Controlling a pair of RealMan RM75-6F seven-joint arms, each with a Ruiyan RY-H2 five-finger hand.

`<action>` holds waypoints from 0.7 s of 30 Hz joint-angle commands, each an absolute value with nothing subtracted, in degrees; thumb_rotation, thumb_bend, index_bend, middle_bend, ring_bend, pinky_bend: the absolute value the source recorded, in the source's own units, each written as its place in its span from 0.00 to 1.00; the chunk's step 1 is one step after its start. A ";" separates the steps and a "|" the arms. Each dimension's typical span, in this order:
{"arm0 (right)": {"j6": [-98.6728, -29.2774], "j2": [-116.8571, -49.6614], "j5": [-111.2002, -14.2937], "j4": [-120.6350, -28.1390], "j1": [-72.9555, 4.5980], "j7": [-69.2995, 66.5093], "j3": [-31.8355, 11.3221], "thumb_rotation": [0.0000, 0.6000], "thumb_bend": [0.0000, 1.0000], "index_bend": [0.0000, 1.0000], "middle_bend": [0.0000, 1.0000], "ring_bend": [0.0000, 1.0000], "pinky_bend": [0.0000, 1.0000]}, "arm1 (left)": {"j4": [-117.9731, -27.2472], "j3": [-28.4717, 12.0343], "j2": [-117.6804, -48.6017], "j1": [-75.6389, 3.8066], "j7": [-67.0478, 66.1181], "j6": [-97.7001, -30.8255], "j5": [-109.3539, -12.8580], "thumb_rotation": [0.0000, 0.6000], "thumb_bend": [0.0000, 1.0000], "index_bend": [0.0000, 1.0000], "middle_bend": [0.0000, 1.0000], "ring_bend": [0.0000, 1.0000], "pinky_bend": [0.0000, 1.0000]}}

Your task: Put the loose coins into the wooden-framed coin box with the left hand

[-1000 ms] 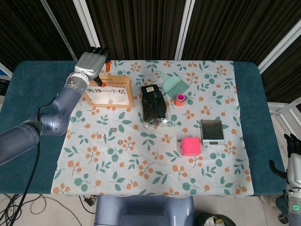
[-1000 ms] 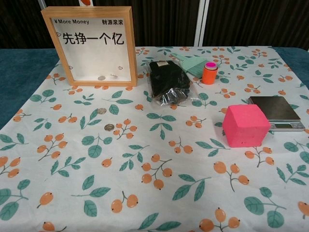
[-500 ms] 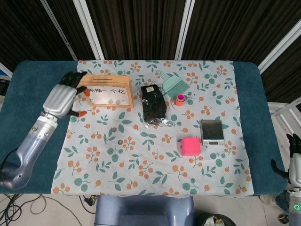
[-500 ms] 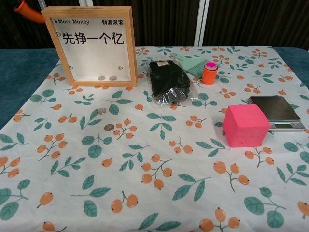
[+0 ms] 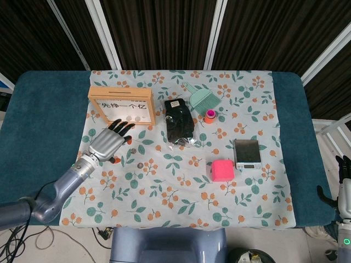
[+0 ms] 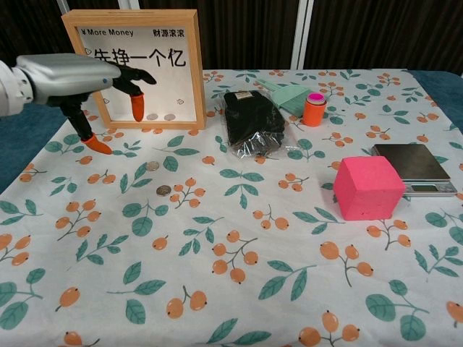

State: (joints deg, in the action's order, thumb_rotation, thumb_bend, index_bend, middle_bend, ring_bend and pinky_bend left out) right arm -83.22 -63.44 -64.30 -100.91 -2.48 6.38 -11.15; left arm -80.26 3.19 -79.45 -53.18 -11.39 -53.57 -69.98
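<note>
Head view: hovered the left hand (image 5: 107, 143) just in front of the coin box (image 5: 122, 105), fingers (image 5: 122, 127) spread and holding nothing, apparently lined up to reach down for the loose coins (image 5: 140, 164) lying on the floral cloth (image 5: 181, 186) a little further forward of the box. Stood the box upright near the cloth's rear edge, presumably so its slot faced up; showed a pale wooden frame around a white panel with dark lettering. Parked the right hand (image 5: 345, 189) well away from the box, off the tabletop's near corner, too small to tell how its fingers lay.

Chest view: showed the left hand (image 6: 72, 76) raised in front of the coin box (image 6: 133, 69), its orange-tipped fingers (image 6: 135, 102) apart and empty, pointing down toward the cloth. Left two small round coins (image 6: 158, 178) on the cloth forward of the box, close together but apart, dull silver-grey. Showed two more coins (image 6: 160, 116) resting inside the box at the bottom of its glazed front. Judged the pick-up not yet begun.
</note>
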 commanded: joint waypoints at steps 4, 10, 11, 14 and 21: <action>-83.32 -63.26 -64.08 -101.07 -2.38 6.44 -11.22 1.00 0.39 0.09 0.03 0.00 0.00 | -74.36 0.70 -84.62 -54.98 -16.31 -51.11 -70.11 1.00 0.06 0.38 0.00 0.00 0.00; -83.30 -63.18 -63.78 -101.19 -2.36 6.57 -11.29 1.00 0.39 0.09 0.03 0.00 0.00 | -71.12 0.00 -87.45 -55.53 -17.20 -48.84 -71.24 1.00 0.06 0.38 0.00 0.00 0.00; -83.30 -63.18 -63.76 -101.20 -2.35 6.61 -11.27 1.00 0.39 0.09 0.03 0.00 0.00 | -70.61 -0.03 -87.84 -55.49 -17.32 -48.78 -71.54 1.00 0.06 0.38 0.00 0.00 0.00; -83.37 -63.14 -63.58 -101.33 -2.36 6.75 -11.37 1.00 0.39 0.09 0.03 0.00 0.00 | -68.75 -0.08 -89.26 -55.19 -17.57 -48.55 -72.28 1.00 0.06 0.38 0.00 0.00 0.00; -82.84 -62.77 -63.47 -101.47 -2.38 6.45 -11.26 1.00 0.39 0.09 0.03 0.00 0.00 | -63.71 -1.10 -92.75 -55.38 -17.94 -45.11 -70.91 1.00 0.06 0.37 0.00 0.00 0.00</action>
